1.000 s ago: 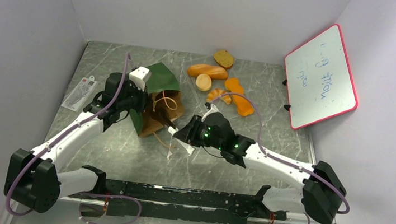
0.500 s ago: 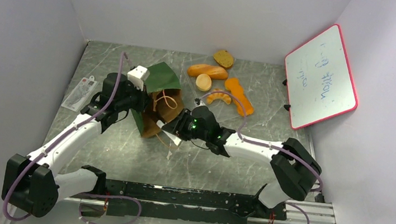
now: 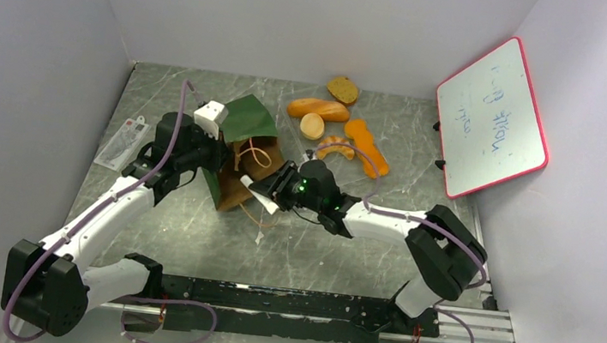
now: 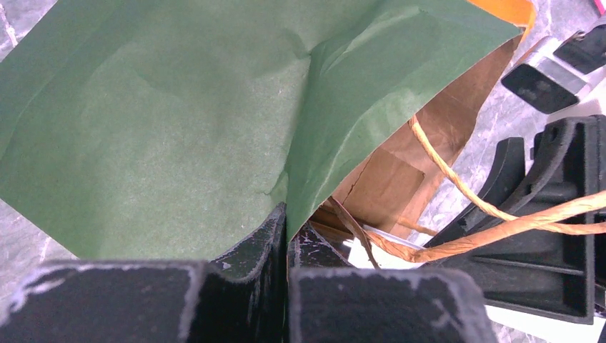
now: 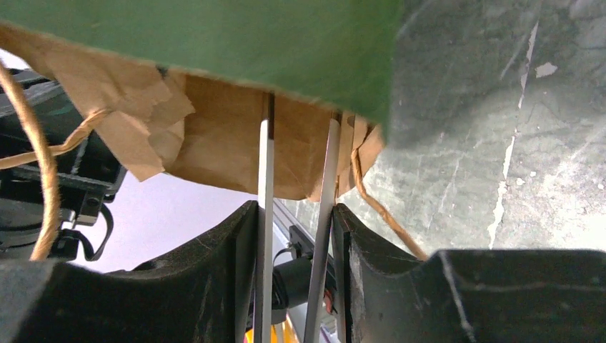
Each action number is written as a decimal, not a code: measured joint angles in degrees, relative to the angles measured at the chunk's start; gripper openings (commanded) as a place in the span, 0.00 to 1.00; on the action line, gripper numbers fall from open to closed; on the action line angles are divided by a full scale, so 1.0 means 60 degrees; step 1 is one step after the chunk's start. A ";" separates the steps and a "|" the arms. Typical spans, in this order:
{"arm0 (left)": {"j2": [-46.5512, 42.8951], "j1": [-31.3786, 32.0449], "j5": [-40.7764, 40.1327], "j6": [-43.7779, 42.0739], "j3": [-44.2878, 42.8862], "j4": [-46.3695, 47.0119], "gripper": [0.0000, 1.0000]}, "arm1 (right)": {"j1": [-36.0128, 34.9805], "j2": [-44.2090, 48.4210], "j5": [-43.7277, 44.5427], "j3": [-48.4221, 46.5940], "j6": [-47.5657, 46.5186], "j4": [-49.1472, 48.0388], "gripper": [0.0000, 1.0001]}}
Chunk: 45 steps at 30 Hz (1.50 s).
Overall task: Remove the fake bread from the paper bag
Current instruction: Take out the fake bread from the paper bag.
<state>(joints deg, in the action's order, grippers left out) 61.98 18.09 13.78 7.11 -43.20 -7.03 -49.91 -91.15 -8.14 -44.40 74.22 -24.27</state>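
Marbled table (image 3: 317,251): fake bread (image 3: 318,108), paper bag (image 3: 250,118)

Matt dark-green paper on the paper bag (image 4: 157,128), creased brown kraft inside; rough twisted-cord handles (image 4: 514,225); smooth white tweezers (image 5: 265,200); marbled grey tabletop (image 5: 486,107), faintly sheened.

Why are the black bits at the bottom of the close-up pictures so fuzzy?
Left wrist view: the left hand sits too near the lens, so it blurs, while the paper bag looks sharp. Right wrist view: the right hand is soft too; the tweezers look crisper. Top view: evenly lit.
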 measured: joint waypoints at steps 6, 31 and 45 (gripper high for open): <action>-0.0011 0.0000 0.0000 0.0044 0.0029 0.0018 0.07 | 0.0022 -0.0277 -0.0251 -0.0153 0.0182 0.0022 0.44; 0.0011 0.0073 0.0164 0.0102 0.0175 0.0055 0.07 | 0.0186 -0.2189 -0.1158 -0.1614 0.0681 -0.0342 0.47; 0.0011 0.0098 0.0124 0.0029 0.0175 0.0044 0.07 | 0.0186 -0.3177 -0.1938 -0.2171 0.1009 -0.0798 0.09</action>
<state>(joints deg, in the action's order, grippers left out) 62.04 18.68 14.52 7.29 -42.15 -6.76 -48.80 -110.21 -19.77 -57.43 80.27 -29.06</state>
